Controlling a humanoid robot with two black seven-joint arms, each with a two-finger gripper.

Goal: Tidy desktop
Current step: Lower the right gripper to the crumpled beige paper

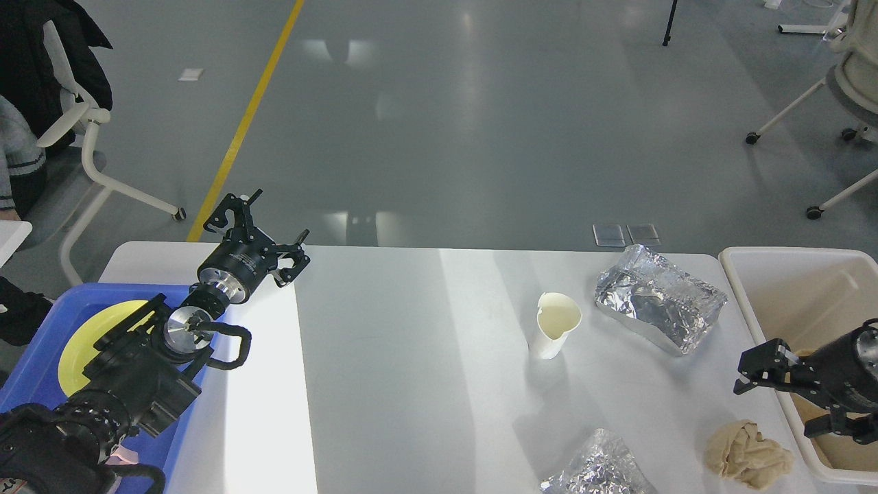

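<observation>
1. The wide, smooth white rectangular desktop [411,384] with rounded corners lies below both sets of fingers and fills the lower view; rigid and fixed, it is not itself something to grasp, so the loose litter on it is what to take hold of
2. Just below the right gripper [778,394], fingers spread and holding nothing, sits a crumpled tan paper wad [748,456]: likely light and soft, pinch it across its bulk
3. Beyond those fingers lie a crinkled silver foil bag [660,298] and a dented white paper cup [554,328], both light and easily crushed
4. The left gripper [257,230] hangs with its fingers parted and empty, near the desktop's far left edge
5. No readable writing or brand shows
</observation>
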